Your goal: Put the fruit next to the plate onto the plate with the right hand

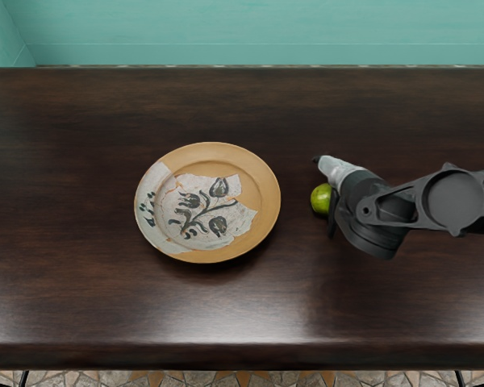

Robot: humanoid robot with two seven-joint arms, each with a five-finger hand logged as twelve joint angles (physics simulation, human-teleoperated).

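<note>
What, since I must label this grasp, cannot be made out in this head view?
1. Head view: part of the fruit; the right hand covers its right side, and the larger, green part shows.
2. Head view: whether the right hand grips the fruit or only touches it; its own bulk hides the contact.
3. Head view: the left arm, outside the picture.

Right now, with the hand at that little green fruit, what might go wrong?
The green fruit is round and partly hidden by the right hand; a poor grasp could send it rolling across the table. The rim of the plate lies close by; carried too low, the fruit might knock it or shift the plate.
</note>
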